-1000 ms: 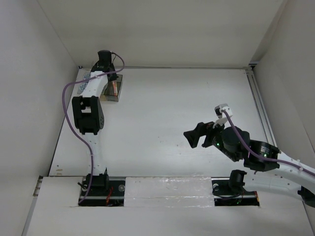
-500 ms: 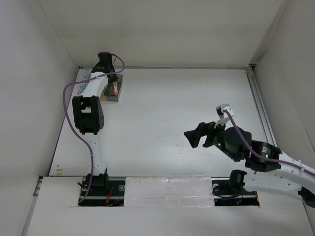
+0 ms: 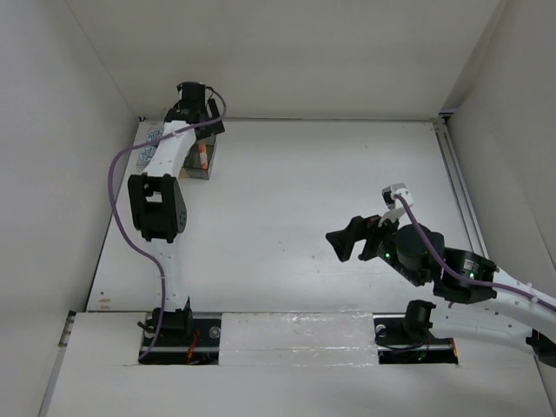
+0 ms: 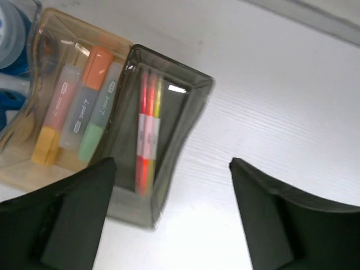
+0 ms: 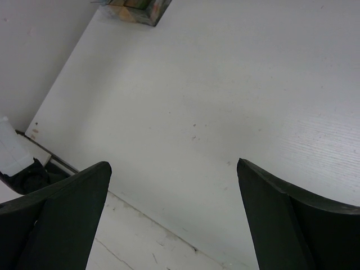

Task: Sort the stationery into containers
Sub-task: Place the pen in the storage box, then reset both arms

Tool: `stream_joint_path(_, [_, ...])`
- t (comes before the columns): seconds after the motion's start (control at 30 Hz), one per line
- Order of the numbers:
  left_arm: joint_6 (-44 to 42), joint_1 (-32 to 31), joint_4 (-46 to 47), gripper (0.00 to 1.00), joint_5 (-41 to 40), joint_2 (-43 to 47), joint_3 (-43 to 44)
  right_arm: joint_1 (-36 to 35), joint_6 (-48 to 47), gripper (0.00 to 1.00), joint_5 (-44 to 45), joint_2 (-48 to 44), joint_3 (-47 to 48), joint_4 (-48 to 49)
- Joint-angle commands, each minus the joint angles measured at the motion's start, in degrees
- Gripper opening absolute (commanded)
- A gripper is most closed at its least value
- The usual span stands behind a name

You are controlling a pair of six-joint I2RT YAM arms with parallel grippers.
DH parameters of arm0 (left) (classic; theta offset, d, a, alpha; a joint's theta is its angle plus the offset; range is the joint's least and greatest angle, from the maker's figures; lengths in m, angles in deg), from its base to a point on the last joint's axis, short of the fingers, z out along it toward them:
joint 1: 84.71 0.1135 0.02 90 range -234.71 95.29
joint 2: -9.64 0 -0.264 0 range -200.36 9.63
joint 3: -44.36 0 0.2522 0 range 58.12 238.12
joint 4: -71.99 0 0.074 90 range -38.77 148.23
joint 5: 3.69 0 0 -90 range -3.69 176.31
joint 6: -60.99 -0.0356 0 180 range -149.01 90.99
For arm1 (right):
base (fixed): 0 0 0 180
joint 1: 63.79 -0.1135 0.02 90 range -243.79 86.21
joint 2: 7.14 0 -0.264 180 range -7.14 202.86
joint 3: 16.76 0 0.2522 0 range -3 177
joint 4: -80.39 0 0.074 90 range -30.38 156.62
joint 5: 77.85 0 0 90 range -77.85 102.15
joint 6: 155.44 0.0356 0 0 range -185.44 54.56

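The white table (image 3: 313, 200) carries two arms. The left one reaches to its far left corner and the right one hangs over the near right side. The left gripper (image 4: 170, 169) is spread wide and holds nothing. The right gripper (image 5: 174, 164) is likewise parted and empty above bare tabletop.

Directly under the left gripper, between its fingers, stands the smoky dark grey translucent plastic bin (image 4: 191, 118). The amber-orange translucent bin (image 4: 84, 27) is joined to it on the gripper's left. Further left is a corner of the clear plastic bin (image 4: 32, 7).

Three short capped highlighters (image 4: 84, 95) lie side by side in the amber bin. Thin red and yellow pens (image 4: 147, 135) lie in the grey one. A round blue-and-white patterned roll (image 4: 8, 34) shows at the clear bin.

Every piece of stationery that shows sits inside a bin, so the sorting looks finished or nearly so. The likely next move is a straight lift of the left gripper, clear of the grey bin's walls without nudging the row.
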Motion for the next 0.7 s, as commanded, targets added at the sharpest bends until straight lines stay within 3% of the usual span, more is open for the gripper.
stream_joint_path(0.0, [4.8, -1.4, -5.1, 0.81, -2.9, 14.7, 5.3, 0.4, -0.7, 1.00, 2.5, -0.5, 3.8, -1.3])
stream_joint_path(0.03, [6.8, -1.4, -5.6, 0.99, -3.8, 17.3, 2.9, 0.4, -0.7, 1.00, 3.1, -0.5, 4.6, -2.0])
stream_joint_path(0.1, [8.4, -1.4, -5.6, 1.00, -4.4, 26.9, -1.4, 0.4, -0.7, 1.00, 3.6, -1.1, 6.6, -4.3])
stream_joint_path(0.4, [10.0, -1.4, -0.3, 1.00, -7.5, 75.5, -40.3, 0.4, 0.6, 1.00, 8.4, -3.4, 14.0, -14.5])
stream_joint_path(0.5, [10.0, -1.4, -2.6, 1.00, -10.0, 83.6, -47.3, 0.4, 1.2, 1.00, 10.2, -4.1, 16.5, -18.4])
stream_joint_path(0.67, [9.4, -1.4, -0.7, 1.00, -3.5, 102.1, -59.2, 0.4, 1.2, 1.00, 12.4, -5.7, 18.7, -22.7])
